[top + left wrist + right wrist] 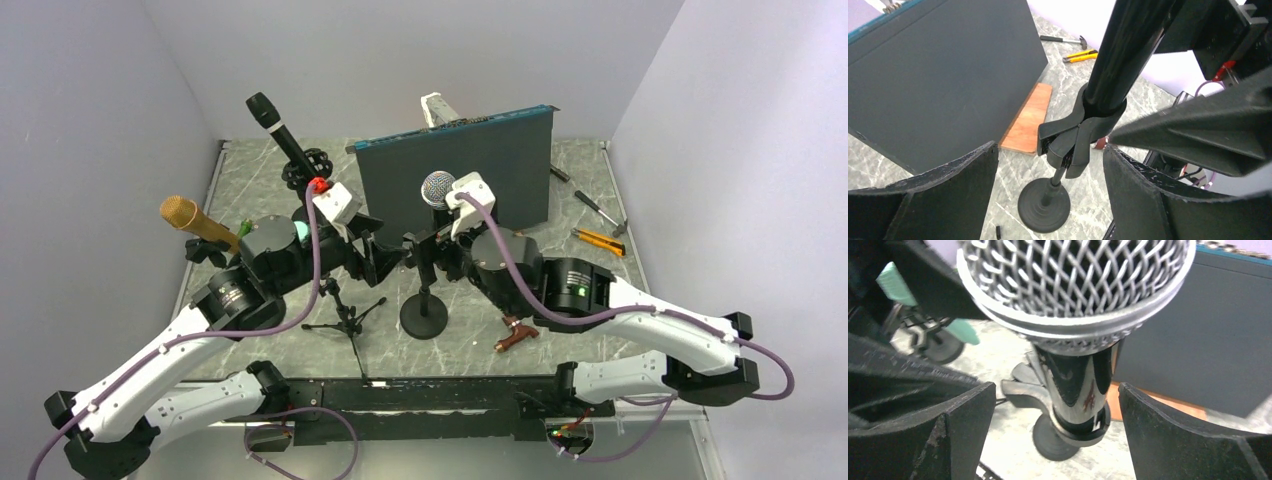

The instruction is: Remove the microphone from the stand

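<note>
The microphone has a silver mesh head and a dark body. It stands upright in the clip of a black stand with a round base. My left gripper is open at the stand's left, its jaws either side of the clip in the left wrist view without touching it. My right gripper is open at the stand's right. In the right wrist view the mesh head fills the top, and the open fingers flank the microphone body just above the clip.
A gold microphone and a black microphone sit on other stands at the left. A small tripod stands beside the round base. A dark upright board is behind. Hand tools lie right; a brown-handled tool lies near front.
</note>
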Controlling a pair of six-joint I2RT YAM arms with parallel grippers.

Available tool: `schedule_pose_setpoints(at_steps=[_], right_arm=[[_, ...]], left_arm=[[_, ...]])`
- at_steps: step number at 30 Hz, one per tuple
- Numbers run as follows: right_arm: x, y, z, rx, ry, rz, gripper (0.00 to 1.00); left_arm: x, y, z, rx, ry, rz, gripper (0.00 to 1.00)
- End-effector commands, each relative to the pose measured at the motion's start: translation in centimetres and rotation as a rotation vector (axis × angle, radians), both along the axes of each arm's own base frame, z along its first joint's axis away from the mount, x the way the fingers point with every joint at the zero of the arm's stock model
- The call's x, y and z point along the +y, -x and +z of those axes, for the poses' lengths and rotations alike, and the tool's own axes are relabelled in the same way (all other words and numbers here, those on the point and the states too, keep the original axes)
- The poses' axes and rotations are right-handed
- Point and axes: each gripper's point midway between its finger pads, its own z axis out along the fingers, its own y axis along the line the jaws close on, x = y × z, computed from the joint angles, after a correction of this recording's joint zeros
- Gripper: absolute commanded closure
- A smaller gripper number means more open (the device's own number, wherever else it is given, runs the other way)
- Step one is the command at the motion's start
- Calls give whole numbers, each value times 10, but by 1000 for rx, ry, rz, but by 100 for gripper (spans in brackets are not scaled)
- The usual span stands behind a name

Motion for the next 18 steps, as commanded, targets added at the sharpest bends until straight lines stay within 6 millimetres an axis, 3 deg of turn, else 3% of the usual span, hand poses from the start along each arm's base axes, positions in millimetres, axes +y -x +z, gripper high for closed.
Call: schedule_pose_setpoints(at_steps=[1, 10, 13, 18], right_arm=[[-30, -21, 22, -92, 29, -237, 9], [-17, -22, 24, -141, 22, -194, 27], [-10, -21, 22, -179, 26, -148, 42], [-5, -19, 22, -198, 16, -106, 77]], left_arm=[[-3, 6, 3, -10, 22, -24, 21], [-6, 19, 0, -64, 14, -109, 18], [-7, 20, -5, -92, -19, -130, 18], [-9, 20, -3, -174, -96, -171, 22]])
